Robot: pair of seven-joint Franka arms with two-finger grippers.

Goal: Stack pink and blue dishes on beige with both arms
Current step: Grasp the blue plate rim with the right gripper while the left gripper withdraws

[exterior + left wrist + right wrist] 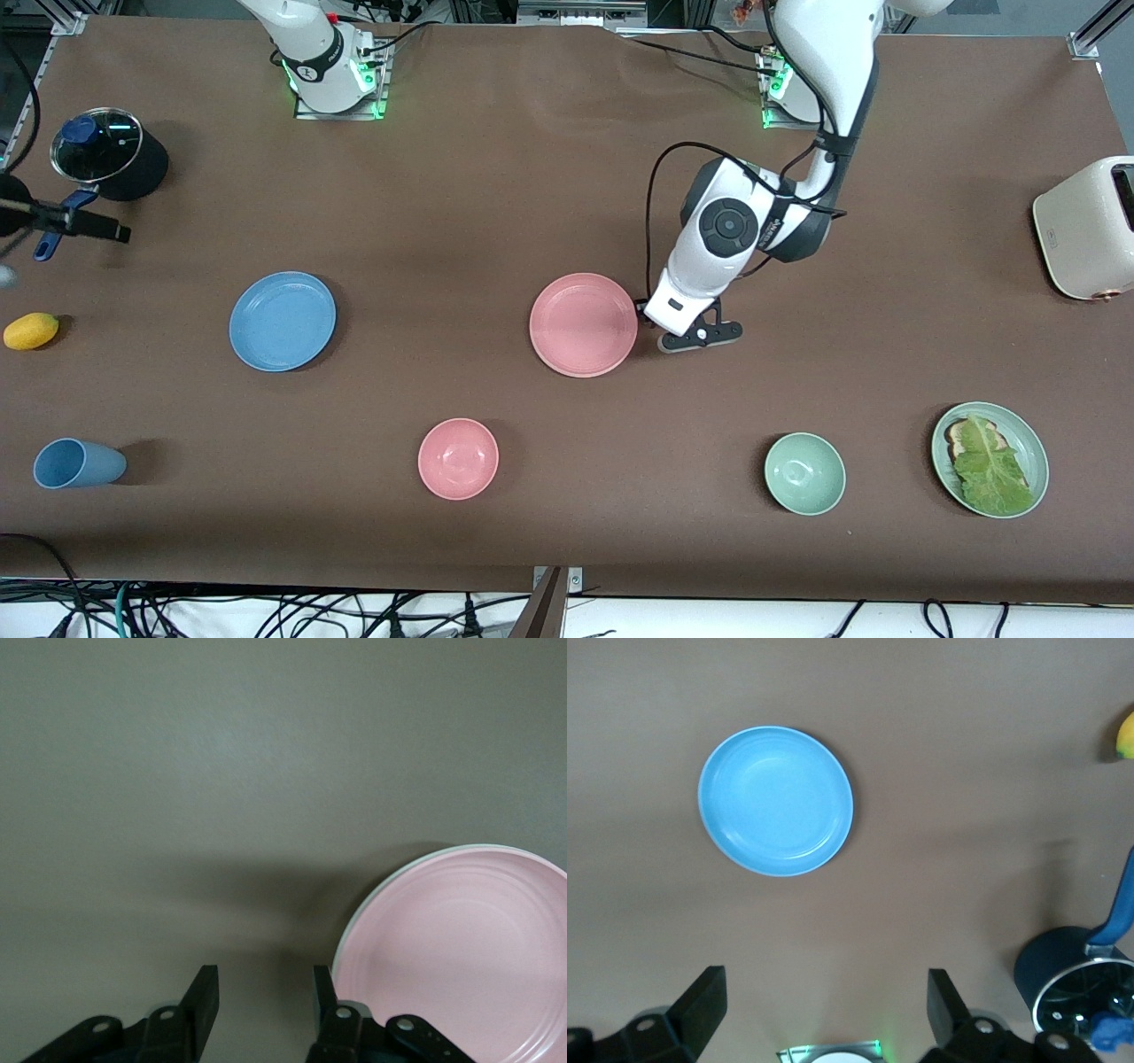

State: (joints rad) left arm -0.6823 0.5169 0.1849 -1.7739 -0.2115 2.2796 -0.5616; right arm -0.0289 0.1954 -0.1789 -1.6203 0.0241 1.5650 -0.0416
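The pink plate (pixel 583 324) lies flat near the table's middle, and its rim also shows in the left wrist view (pixel 461 939). My left gripper (pixel 695 338) is low at the table, just beside the plate's rim on the side toward the left arm's end. It is open (pixel 264 992), with bare table between its fingers and the rim just outside one finger (pixel 324 988). The blue plate (pixel 283 321) lies toward the right arm's end. My right gripper (pixel 824 983) hangs open and empty high over the table, with the blue plate (pixel 776 800) in its view; the front view shows it at the left edge. No beige plate is in view.
Nearer the camera stand a blue cup (pixel 75 463), a pink bowl (pixel 458 458), a pale green bowl (pixel 804 473) and a green plate (pixel 1032 443) carrying lettuce. A yellow fruit (pixel 31 330) and a lidded pot (pixel 106 155) sit at the right arm's end, a toaster (pixel 1090 226) at the left arm's.
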